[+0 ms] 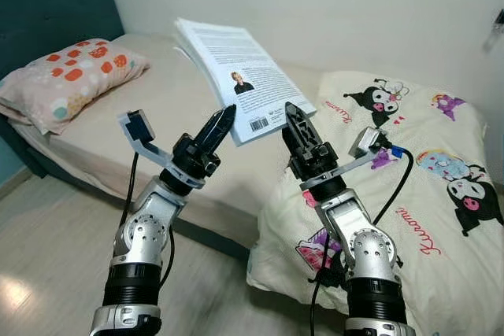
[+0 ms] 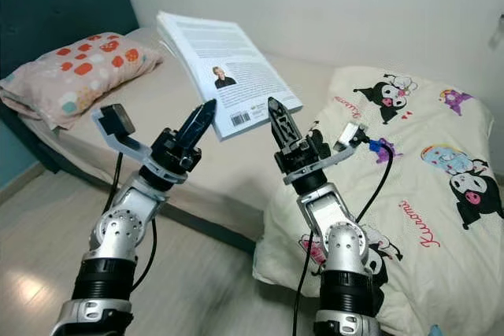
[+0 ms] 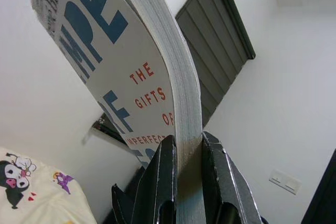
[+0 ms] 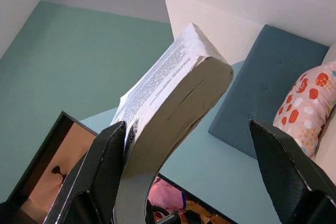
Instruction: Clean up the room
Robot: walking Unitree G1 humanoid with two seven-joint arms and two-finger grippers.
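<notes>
Book [image 1: 236, 76] pinched by left gripper [image 1: 223, 121] fingers above bed [image 1: 157, 139]; right gripper [image 1: 295, 123] fingers wide.

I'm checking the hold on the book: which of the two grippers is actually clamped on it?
The left gripper: its black fingers pinch the white paperback book at its lower corner. The right gripper is open, one finger beside the book.

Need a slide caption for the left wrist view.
Left gripper fingers clamp the edge of a thick white paperback book, blue and red cover lettering.
</notes>
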